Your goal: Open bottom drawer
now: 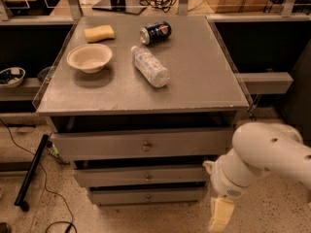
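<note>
Okay, my gripper (pixel 221 215) hangs low at bottom right, pointing down at the floor, just right of the drawer stack and touching nothing I can see. Its fingers are apart. My arm (pixel 272 152) curves in from the right edge. Bottom drawer (pixel 121 196) is the lowest of three under the table (pixel 204 81); it looks shut, with a small knob (pixel 148 197) at centre. Middle drawer (pixel 116 176) and top drawer (pixel 97 144) sit above it. On the table: bowl (pixel 89 57) at left, sponge (pixel 99 33) behind it, can (pixel 155 32) on its side, bottle (pixel 150 66) lying right of the bowl.
</note>
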Controlling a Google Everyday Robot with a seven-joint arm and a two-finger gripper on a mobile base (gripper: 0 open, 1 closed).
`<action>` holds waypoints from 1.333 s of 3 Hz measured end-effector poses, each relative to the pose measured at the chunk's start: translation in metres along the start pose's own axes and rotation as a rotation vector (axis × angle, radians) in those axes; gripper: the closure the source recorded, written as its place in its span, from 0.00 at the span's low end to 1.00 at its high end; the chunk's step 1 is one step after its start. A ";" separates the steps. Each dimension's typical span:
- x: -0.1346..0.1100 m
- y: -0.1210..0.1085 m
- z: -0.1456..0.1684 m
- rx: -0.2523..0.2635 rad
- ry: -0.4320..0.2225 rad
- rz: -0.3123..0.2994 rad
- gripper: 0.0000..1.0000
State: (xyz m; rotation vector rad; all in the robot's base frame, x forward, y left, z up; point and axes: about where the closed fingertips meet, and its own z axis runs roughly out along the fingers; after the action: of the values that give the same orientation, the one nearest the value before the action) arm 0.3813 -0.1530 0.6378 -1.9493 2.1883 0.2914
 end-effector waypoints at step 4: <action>0.012 0.026 0.081 -0.088 -0.011 0.015 0.00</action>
State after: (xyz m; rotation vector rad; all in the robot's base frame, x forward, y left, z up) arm 0.3557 -0.1392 0.5571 -1.9723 2.2199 0.4062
